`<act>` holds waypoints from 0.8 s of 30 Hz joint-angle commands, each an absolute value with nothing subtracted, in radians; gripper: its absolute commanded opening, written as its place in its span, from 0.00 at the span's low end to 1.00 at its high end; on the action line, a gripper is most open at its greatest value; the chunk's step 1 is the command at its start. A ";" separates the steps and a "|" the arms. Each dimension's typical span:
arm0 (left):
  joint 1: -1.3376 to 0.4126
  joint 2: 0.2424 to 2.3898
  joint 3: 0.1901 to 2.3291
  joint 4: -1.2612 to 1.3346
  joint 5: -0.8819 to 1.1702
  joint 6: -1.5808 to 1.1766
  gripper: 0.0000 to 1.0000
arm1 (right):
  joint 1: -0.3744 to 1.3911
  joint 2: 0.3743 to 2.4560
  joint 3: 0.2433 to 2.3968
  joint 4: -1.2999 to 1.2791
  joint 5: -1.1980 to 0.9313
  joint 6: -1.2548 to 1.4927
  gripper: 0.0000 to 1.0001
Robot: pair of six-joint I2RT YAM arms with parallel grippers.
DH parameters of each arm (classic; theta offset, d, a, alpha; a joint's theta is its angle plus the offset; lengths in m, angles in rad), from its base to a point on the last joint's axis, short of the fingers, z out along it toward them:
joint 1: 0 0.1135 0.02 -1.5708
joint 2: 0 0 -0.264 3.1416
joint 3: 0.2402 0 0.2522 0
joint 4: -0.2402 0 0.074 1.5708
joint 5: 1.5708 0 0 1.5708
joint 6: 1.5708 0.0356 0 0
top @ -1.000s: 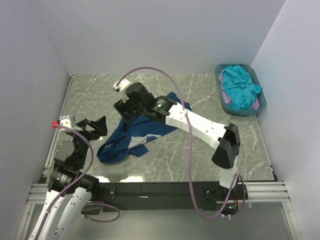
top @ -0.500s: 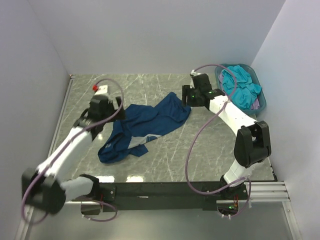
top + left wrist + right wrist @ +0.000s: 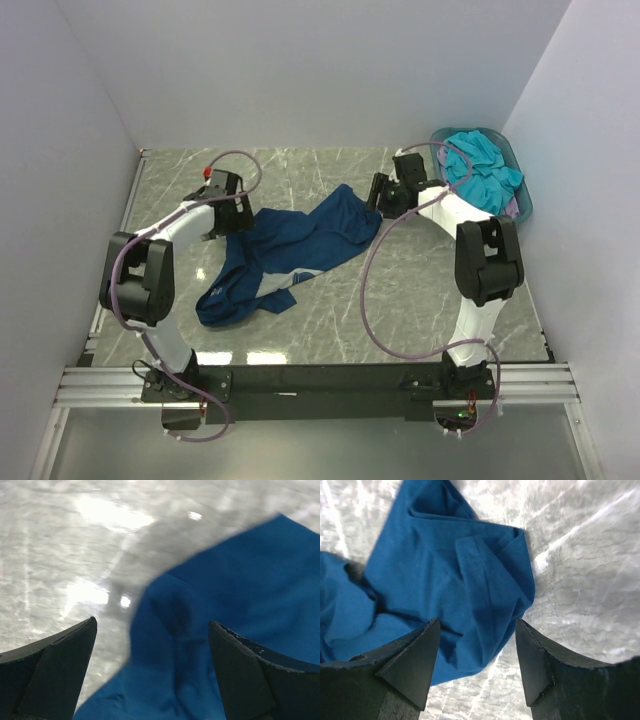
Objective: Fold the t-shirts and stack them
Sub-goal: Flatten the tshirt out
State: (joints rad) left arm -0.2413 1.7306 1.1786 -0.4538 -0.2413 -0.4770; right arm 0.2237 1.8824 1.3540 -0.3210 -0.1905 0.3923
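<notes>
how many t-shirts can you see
3. A navy one lies crumpled on the table, a turquoise one fills the basket at the far right, a lilac one peeks from beneath it. More may be hidden underneath.

Three views: one overhead, two wrist close-ups
Top camera looks down from high at the near side, whole table (image 3: pixel 420 290) in frame; each wrist camera points down, very close, on opposite edges of the navy t-shirt (image 3: pixel 300 245), which all three share

navy t-shirt (image 3: pixel 300 248) spread crumpled, turquoise t-shirt (image 3: pixel 482 172) bunched
</notes>
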 commanded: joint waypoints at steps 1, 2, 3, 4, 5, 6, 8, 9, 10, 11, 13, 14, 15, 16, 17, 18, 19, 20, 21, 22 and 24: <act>-0.193 1.743 1.209 -0.446 -0.207 -0.506 0.99 | 0.209 1.911 1.400 -0.267 -0.212 0.431 0.68; -0.189 1.758 1.207 -0.443 -0.181 -0.506 0.99 | 0.207 1.916 1.397 -0.262 -0.215 0.434 0.68; -0.187 1.766 1.207 -0.436 -0.167 -0.502 0.98 | 0.207 1.919 1.394 -0.252 -0.218 0.437 0.68; -0.184 1.772 1.207 -0.433 -0.154 -0.499 0.97 | 0.207 1.925 1.390 -0.247 -0.221 0.439 0.68; -0.183 1.785 1.209 -0.427 -0.143 -0.499 0.97 | 0.206 1.930 1.387 -0.245 -0.224 0.440 0.68; -0.181 1.793 1.212 -0.422 -0.115 -0.496 0.96 | 0.206 1.931 1.384 -0.241 -0.225 0.442 0.68; -0.179 1.818 1.235 -0.410 -0.083 -0.489 0.94 | 0.204 1.936 1.376 -0.236 -0.225 0.442 0.67; -0.179 1.828 1.245 -0.405 -0.048 -0.483 0.93 | 0.206 1.936 1.373 -0.233 -0.225 0.443 0.67; -0.179 1.838 1.253 -0.399 -0.034 -0.482 0.93 | 0.206 1.940 1.371 -0.235 -0.225 0.442 0.67; -0.179 1.859 1.271 -0.400 -0.023 -0.482 0.92 | 0.206 1.940 1.371 -0.236 -0.225 0.440 0.67; -0.179 1.894 1.290 -0.420 -0.008 -0.483 0.89 | 0.206 1.942 1.367 -0.235 -0.225 0.440 0.66; -0.179 1.905 1.302 -0.426 -0.009 -0.482 0.86 | 0.207 1.942 1.365 -0.233 -0.225 0.440 0.65; -0.179 1.914 1.304 -0.433 -0.009 -0.482 0.85 | 0.206 1.942 1.362 -0.229 -0.230 0.442 0.65; -0.179 1.920 1.301 -0.434 -0.009 -0.482 0.83 | 0.207 1.947 1.361 -0.229 -0.232 0.443 0.64; -0.179 1.927 1.292 -0.434 -0.008 -0.483 0.75 | 0.207 1.948 1.361 -0.229 -0.233 0.445 0.64; -0.179 1.927 1.287 -0.433 -0.009 -0.486 0.70 | 0.207 1.953 1.361 -0.230 -0.233 0.446 0.63; -0.179 1.927 1.281 -0.430 -0.008 -0.486 0.64 | 0.206 1.957 1.359 -0.230 -0.233 0.451 0.62; -0.179 1.922 1.270 -0.428 0.011 -0.486 0.51 | 0.206 1.960 1.358 -0.227 -0.232 0.453 0.59; -0.179 1.918 1.266 -0.422 0.012 -0.488 0.45 | 0.206 1.962 1.356 -0.229 -0.229 0.456 0.58; -0.181 1.907 1.262 -0.420 0.014 -0.489 0.39 | 0.206 1.967 1.356 -0.230 -0.219 0.459 0.56; -0.181 1.896 1.256 -0.417 0.006 -0.485 0.20 | 0.206 1.970 1.350 -0.229 -0.207 0.463 0.55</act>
State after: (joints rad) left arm -0.1776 1.9129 1.2659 -0.4294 -0.0185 -0.4927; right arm 0.2131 1.9522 1.3556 -0.2558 -0.2272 0.4492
